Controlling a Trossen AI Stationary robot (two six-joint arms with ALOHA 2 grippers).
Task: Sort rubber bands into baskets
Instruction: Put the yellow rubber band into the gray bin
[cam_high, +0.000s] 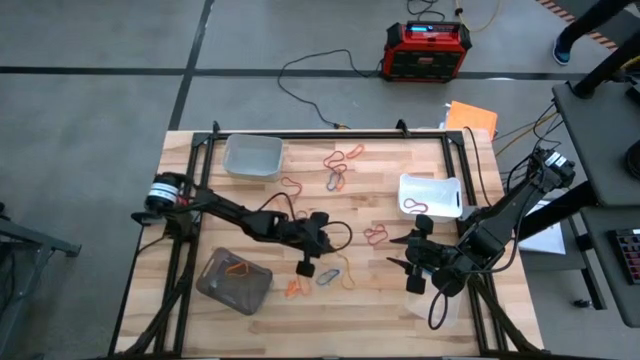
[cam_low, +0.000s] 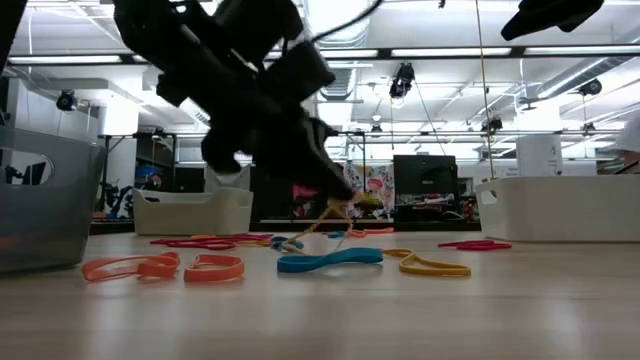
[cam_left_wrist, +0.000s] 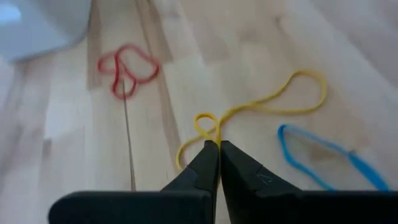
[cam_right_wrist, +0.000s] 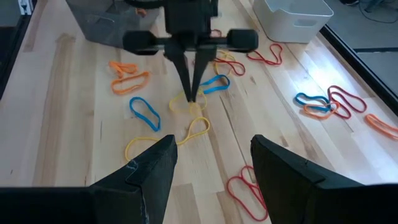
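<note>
High view: the left gripper (cam_high: 322, 252) is lowered near the table's middle front among loose rubber bands (cam_high: 340, 170). The right gripper (cam_high: 403, 252) waits just to its right, apart from it. Four baskets sit on the wooden table (cam_high: 400, 320): a clear basket (cam_high: 252, 157) at the far left, a white basket (cam_high: 432, 195) at the right with a red loop inside, a smoky basket (cam_high: 234, 281) at the near left holding an orange band, and a fourth clear tub (cam_high: 450, 308) at the near right, largely under the right arm.

Low view: the left gripper's dark body hangs over a blue band (cam_low: 330, 260), orange bands (cam_low: 160, 267) and a yellow one (cam_low: 432, 265); its tips are above the bands, with a yellow band hanging from them.

Left wrist view: the fingers (cam_left_wrist: 205, 163) are pressed together on a twisted yellow band (cam_left_wrist: 264, 106), pinched at its crossing and partly lifted off the wood. A blue band (cam_left_wrist: 323, 155) lies beside it, a red band (cam_left_wrist: 127, 68) farther off.

Right wrist view: the right gripper's own fingers (cam_right_wrist: 152, 168) stand spread, holding nothing, facing the left gripper (cam_right_wrist: 191, 98) on the yellow band (cam_right_wrist: 180, 137).

Step in hand: the pick, grip just made. The next move likely calls for a further lift, so that the band comes free of its neighbours, then a carry to the matching basket.
</note>
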